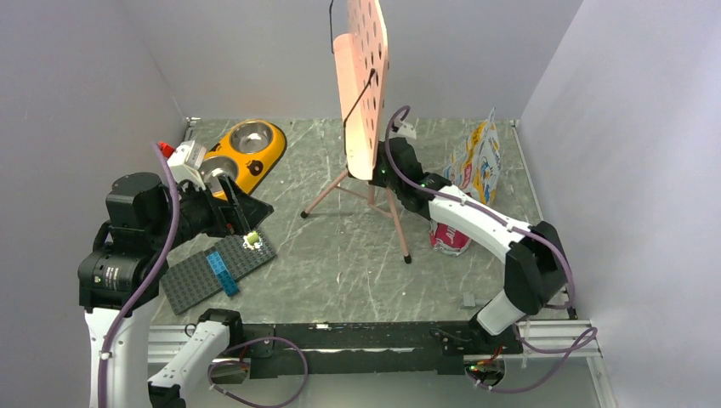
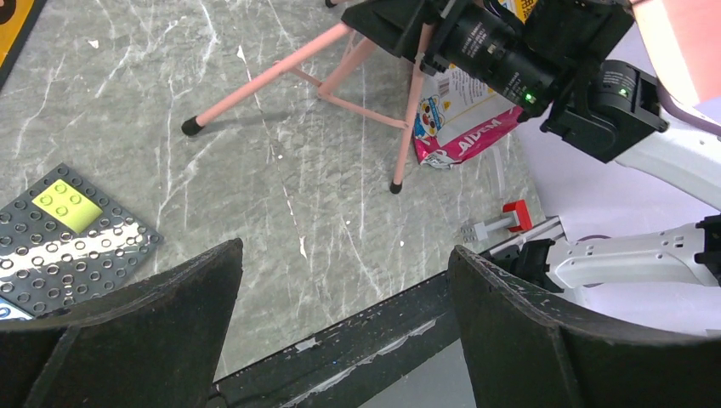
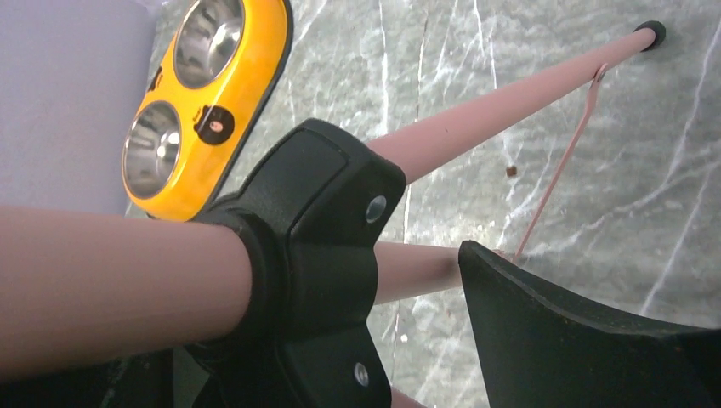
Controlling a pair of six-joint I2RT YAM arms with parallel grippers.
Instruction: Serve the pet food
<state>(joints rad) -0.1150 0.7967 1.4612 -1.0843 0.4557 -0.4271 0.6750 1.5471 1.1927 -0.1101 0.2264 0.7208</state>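
No heap of pet food shows in any view. A lone small brown speck [image 3: 511, 171] lies on the table, and I cannot tell whether it is kibble. The cartoon-printed bag [image 1: 478, 161] stands at the back right, its pink bottom [image 2: 463, 140] near a stand leg. The yellow double dish [image 1: 248, 153] sits at the back left, and both its steel bowls [image 3: 207, 34] look bare. My left gripper [image 1: 246, 212] hangs open over the table's left side with nothing between its fingers [image 2: 510, 323]. My right gripper [image 1: 388, 174] is open beside the pink stand's black hub [image 3: 315, 246]; only its right finger [image 3: 587, 340] shows.
A pink music stand [image 1: 364, 85] on tripod legs [image 2: 281, 72] occupies the table's middle. A grey studded baseplate [image 1: 200, 276] with a blue brick [image 1: 223, 272] and a yellow-green brick [image 2: 66, 204] lies at the front left. Grey walls close in both sides.
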